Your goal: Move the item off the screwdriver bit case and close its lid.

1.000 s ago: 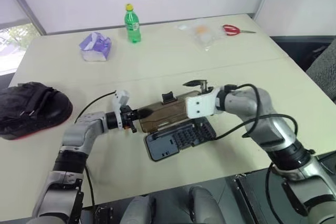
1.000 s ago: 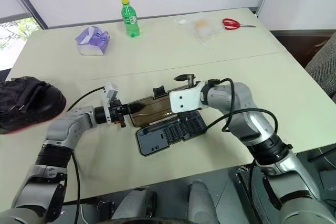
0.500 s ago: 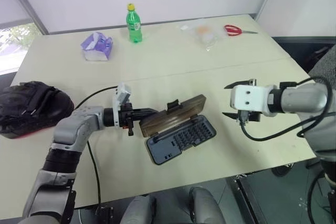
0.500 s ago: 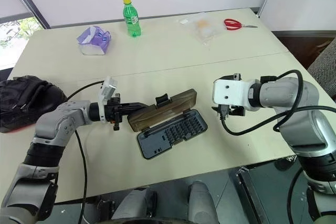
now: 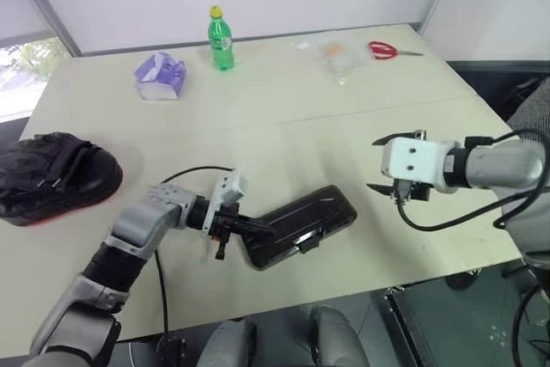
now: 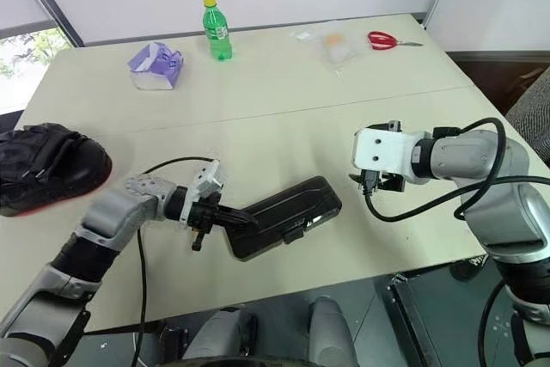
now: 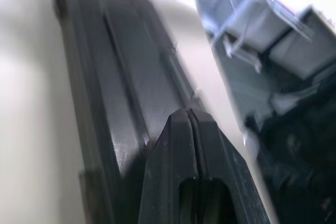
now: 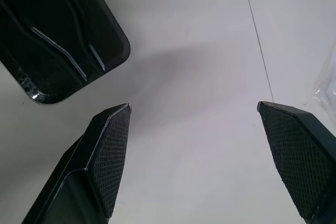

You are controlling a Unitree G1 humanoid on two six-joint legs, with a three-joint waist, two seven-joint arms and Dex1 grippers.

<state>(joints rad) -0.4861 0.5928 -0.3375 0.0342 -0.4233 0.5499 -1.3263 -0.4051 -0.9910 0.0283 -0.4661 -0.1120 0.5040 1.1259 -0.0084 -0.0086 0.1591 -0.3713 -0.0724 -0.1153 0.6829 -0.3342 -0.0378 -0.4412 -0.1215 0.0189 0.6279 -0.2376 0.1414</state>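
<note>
The screwdriver bit case (image 5: 296, 231) lies near the table's front edge with its dark lid (image 6: 288, 208) flat down over the tray. My left gripper (image 5: 258, 229) is shut, its tips pressing on the lid's left end; the left wrist view shows the shut fingers (image 7: 178, 145) resting on the lid (image 7: 121, 87). The item, a black padded mitt (image 5: 56, 178) with a red bottom edge, sits at the far left of the table, well apart from the case. To the right of the case hovers my right gripper (image 8: 193, 106), open and empty, above bare table.
A green bottle (image 5: 218, 38), a purple tissue pack (image 5: 159, 75), a clear plastic bag (image 5: 337, 55) and red scissors (image 5: 385, 49) stand along the far side. The table's front edge (image 5: 344, 285) runs close below the case.
The lid has gone from half-raised to flat on the tray. My left gripper swung nearer and right, onto the lid. The right gripper pulled away to the right, then held still.
</note>
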